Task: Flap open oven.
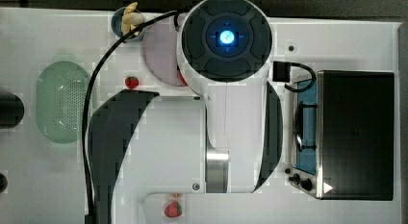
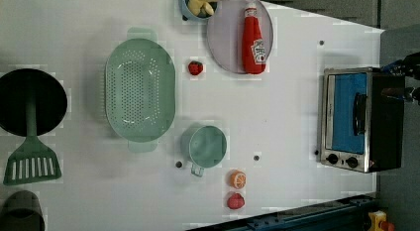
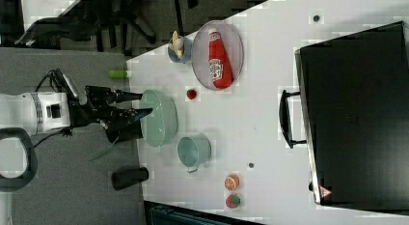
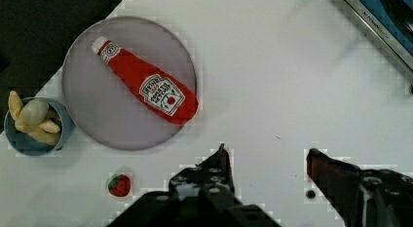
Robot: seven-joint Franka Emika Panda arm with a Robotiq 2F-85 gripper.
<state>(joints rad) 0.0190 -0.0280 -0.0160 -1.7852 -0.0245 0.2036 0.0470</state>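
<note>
The oven (image 1: 356, 132) stands at the top view's right end of the white table, black-topped, with a silver front and two black knobs (image 1: 300, 180). Its bluish glass door (image 2: 349, 112) looks shut, and the bar handle (image 3: 284, 119) sticks out from the front. A corner of the oven (image 4: 384, 22) shows in the wrist view. My gripper (image 4: 267, 156) hangs open above bare table, with nothing between its fingers, well short of the oven. In the right view the gripper (image 3: 142, 103) shows high over the table. In the top view my arm (image 1: 226, 89) hides the gripper.
A ketchup bottle (image 4: 146, 93) lies on a purple plate (image 4: 92, 115), next to a blue bowl (image 4: 34, 134) and a strawberry (image 4: 119, 184). A green colander (image 2: 141, 89), green cup (image 2: 205, 146), orange slice (image 2: 237, 179) and black pan (image 2: 29, 102) lie farther from the oven.
</note>
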